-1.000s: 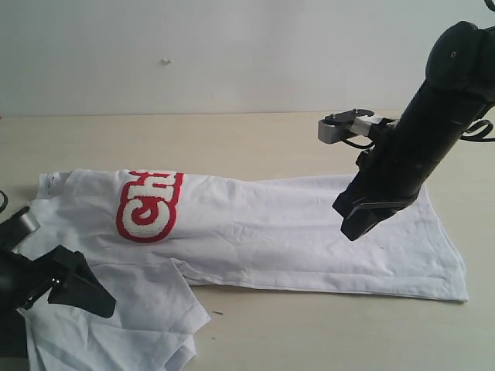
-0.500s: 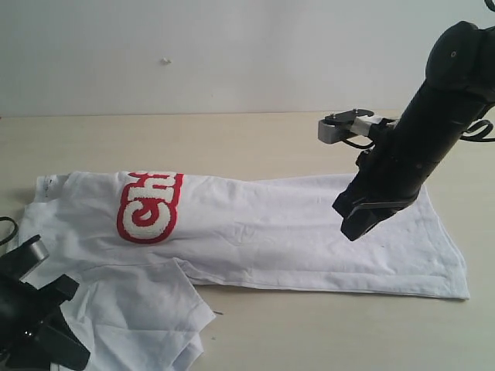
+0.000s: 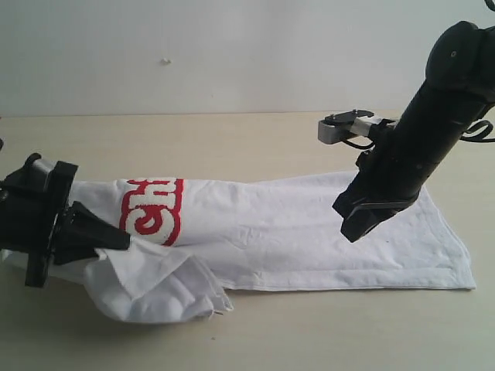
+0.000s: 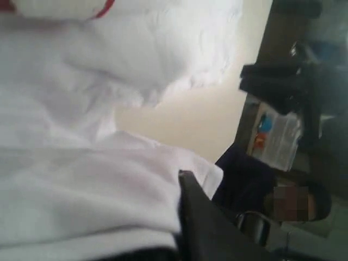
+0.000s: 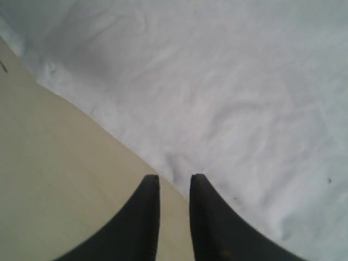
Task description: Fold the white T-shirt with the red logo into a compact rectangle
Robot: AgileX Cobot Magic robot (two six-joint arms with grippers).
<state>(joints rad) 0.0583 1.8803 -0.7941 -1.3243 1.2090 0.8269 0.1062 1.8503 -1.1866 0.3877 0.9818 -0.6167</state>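
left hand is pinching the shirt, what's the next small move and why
Probably lift the left hand and carry it toward the far edge, laying the pinched cloth over the red logo. It is shut on a bunched near-side fold of the white T-shirt, which sags crumpled; the right hand hovers empty over the hem end.

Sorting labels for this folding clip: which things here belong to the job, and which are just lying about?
Job: white T-shirt, red logo, left gripper pinching its cloth, right gripper empty above it.
Just there: table, wall, blurred clutter in the left wrist view.
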